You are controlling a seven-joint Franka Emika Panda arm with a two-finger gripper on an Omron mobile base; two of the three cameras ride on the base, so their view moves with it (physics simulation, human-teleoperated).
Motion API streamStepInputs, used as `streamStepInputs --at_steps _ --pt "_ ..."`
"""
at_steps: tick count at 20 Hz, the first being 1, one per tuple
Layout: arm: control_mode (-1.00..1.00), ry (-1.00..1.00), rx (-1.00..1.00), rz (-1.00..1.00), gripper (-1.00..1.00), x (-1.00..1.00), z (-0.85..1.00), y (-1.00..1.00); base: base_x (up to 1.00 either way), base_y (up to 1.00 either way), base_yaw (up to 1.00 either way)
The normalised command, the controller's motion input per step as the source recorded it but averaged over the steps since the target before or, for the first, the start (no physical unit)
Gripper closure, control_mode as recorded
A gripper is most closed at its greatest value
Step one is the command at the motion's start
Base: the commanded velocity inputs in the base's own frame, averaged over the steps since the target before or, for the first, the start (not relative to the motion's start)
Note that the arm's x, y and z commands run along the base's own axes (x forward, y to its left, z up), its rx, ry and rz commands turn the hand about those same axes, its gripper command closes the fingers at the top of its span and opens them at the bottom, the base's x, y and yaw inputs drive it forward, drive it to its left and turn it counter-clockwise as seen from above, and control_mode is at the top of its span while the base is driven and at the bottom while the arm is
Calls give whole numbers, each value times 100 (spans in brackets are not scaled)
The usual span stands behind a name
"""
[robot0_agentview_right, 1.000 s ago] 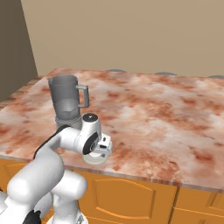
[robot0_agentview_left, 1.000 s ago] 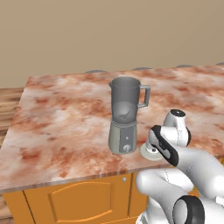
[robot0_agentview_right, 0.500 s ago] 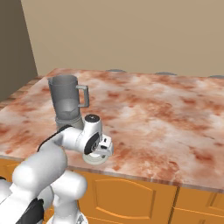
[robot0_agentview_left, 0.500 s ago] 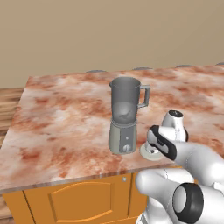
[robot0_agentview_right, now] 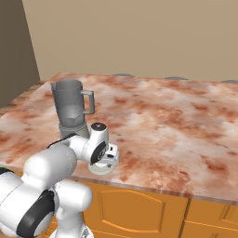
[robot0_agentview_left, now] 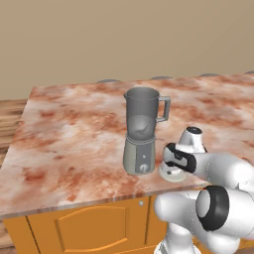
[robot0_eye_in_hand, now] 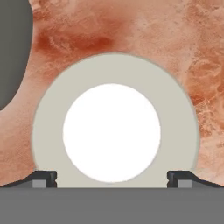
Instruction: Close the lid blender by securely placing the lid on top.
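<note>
The lid [robot0_eye_in_hand: 111,131], a pale grey-green disc with a white raised centre, lies flat on the marble counter just right of the blender's base. The blender [robot0_agentview_left: 141,129] stands upright near the counter's front edge, its smoky jar open at the top and its handle to the right. My gripper [robot0_eye_in_hand: 111,179] points straight down right above the lid, open, with one fingertip [robot0_eye_in_hand: 43,178] on each side of the white raised centre. From the base views the hand [robot0_agentview_left: 178,158] covers most of the lid [robot0_agentview_left: 170,175], and only its front rim [robot0_agentview_right: 101,169] peeks out. The blender's grey base [robot0_eye_in_hand: 13,43] shows at the hand view's left edge.
The counter's front edge [robot0_agentview_left: 99,198] runs just in front of the lid, with orange cabinet doors [robot0_agentview_left: 94,230] below. The wide marble surface [robot0_agentview_right: 176,116] stretches right and back to the beige wall. My own arm [robot0_agentview_right: 51,167] bends low before the counter.
The hand stays almost in place over the lid while the arm's lower joints have shifted. The lid and the blender have not moved.
</note>
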Motion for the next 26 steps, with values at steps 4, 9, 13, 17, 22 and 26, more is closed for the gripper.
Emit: streamStepInputs --at_steps 4,9,13,17,22,26 --pt "-100 0 0 8 -100 24 -39 10 0 0 0" --pt "-100 0 0 9 -100 14 -46 6 0 0 0" --pt "-100 0 0 8 100 1 -61 12 0 0 0" --pt "-100 0 0 6 100 0 -37 23 0 0 0" --pt "-100 -9 0 2 100 -22 16 4 0 0 0" --pt "-100 -24 0 0 100 -42 79 -1 0 0 0"
